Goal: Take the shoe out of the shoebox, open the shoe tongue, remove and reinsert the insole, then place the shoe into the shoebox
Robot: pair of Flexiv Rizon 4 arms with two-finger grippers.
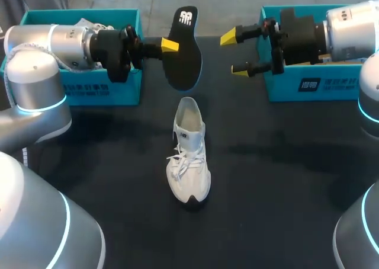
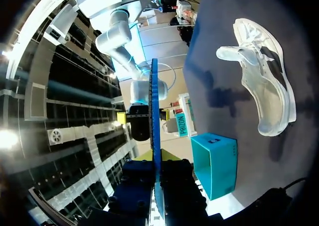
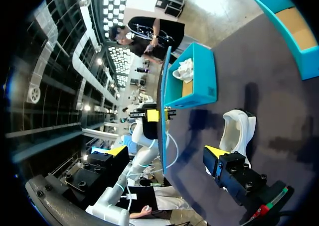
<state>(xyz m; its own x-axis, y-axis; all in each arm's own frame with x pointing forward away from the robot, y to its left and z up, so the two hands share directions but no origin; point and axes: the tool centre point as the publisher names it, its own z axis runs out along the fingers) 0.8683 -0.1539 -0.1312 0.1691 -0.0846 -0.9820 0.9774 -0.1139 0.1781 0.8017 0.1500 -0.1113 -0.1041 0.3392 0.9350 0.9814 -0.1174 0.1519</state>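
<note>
My left gripper (image 1: 169,45) is shut on a black insole (image 1: 185,51) and holds it in the air above the table's far middle. In the left wrist view the insole (image 2: 154,111) shows edge-on, a thin blue-edged line rising from between the fingers of that gripper (image 2: 156,172). A white shoe (image 1: 189,153) stands upright on the black table, toe toward the near edge, below the insole. My right gripper (image 1: 235,55) hangs open just right of the insole, empty. From the right wrist, the insole (image 3: 163,111) stands ahead of the right gripper (image 3: 166,151), the shoe (image 3: 239,131) beside one finger.
A teal shoebox (image 1: 89,86) stands at the far left with another white shoe (image 3: 184,69) inside it. A second teal shoebox (image 1: 308,86) stands at the far right, under my right arm. The black tabletop (image 1: 266,180) stretches around the shoe.
</note>
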